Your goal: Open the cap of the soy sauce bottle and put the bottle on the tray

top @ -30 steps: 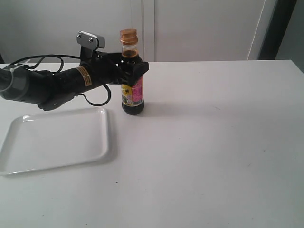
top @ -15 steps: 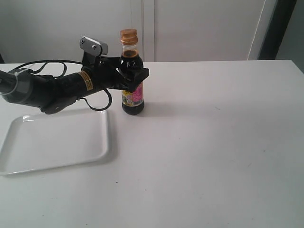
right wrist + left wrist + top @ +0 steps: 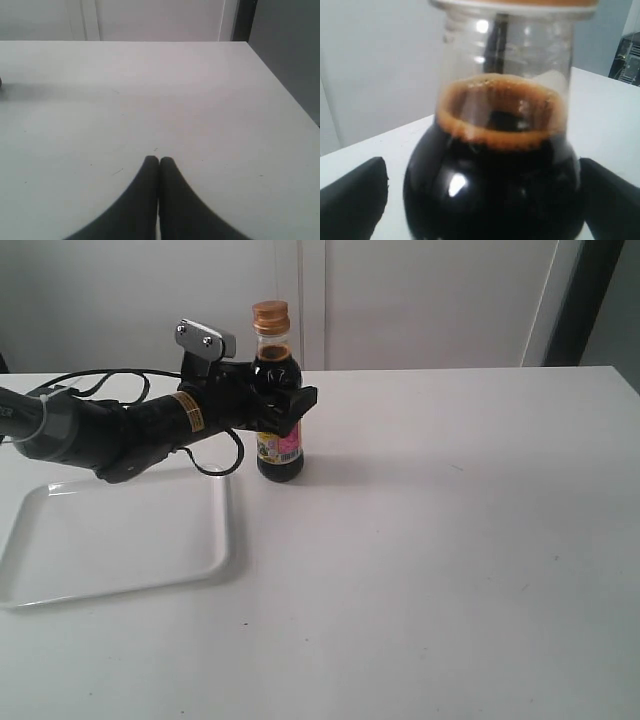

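The soy sauce bottle [image 3: 279, 445] stands upright on the white table, just past the tray's [image 3: 225, 530] far right corner. Its golden cap [image 3: 270, 316] is on top. My left gripper [image 3: 282, 397] reaches in from the left and straddles the bottle's shoulder, open. In the left wrist view the dark bottle [image 3: 495, 170] fills the space between the black fingers [image 3: 355, 197], with a thin gap showing on one side. My right gripper [image 3: 159, 161] is shut on nothing, low over bare table, and is out of the exterior view.
The white table [image 3: 450, 540] stretches to the right and front of the bottle. A black cable [image 3: 205, 465] loops under the left arm near the tray's far edge. A wall stands behind the table.
The left arm has pushed a little further right and forward, bringing its fingers deeper around the bottle's shoulder. The bottle and tray have not moved.
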Available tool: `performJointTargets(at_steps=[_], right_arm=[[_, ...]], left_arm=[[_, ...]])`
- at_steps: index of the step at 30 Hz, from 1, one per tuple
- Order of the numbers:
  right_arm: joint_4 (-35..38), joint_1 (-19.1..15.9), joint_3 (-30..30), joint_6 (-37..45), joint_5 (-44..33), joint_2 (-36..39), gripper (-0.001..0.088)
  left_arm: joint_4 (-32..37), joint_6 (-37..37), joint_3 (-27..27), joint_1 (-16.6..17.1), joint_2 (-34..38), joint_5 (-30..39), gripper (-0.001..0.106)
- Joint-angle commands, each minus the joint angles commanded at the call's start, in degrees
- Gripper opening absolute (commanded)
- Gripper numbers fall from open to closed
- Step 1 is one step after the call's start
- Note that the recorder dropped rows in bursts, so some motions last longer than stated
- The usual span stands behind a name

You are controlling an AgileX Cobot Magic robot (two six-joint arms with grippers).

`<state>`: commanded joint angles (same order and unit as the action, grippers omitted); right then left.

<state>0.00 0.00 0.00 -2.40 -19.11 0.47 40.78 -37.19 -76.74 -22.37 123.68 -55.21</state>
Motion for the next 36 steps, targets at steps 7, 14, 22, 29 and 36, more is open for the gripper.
performJointTargets(at_steps=[7,14,22,29,36], right_arm=[[0.00,0.00,0.00,0.00,0.00,0.00,0.0000],[0.00,0.00,0.00,0.00,0.00,0.00,0.0000],[0.00,0.00,0.00,0.00,0.00,0.00,0.0000],[0.00,0.00,0.00,0.00,0.00,0.00,0.0000],[0.00,0.00,0.00,0.00,0.00,0.00,0.0000]], left_arm=[[-0.06,-0.13,0.00,0.00,2.00,-0.61,0.102],[-0.06,-0.02,0.00,0.00,2.00,-0.85,0.066],[0.64,-0.02,0.00,0.00,2.00,-0.63,0.001],[0.81,-0.02,0.00,0.00,2.00,-0.63,0.000],[0.81,-0.02,0.00,0.00,2.00,-0.52,0.000]])
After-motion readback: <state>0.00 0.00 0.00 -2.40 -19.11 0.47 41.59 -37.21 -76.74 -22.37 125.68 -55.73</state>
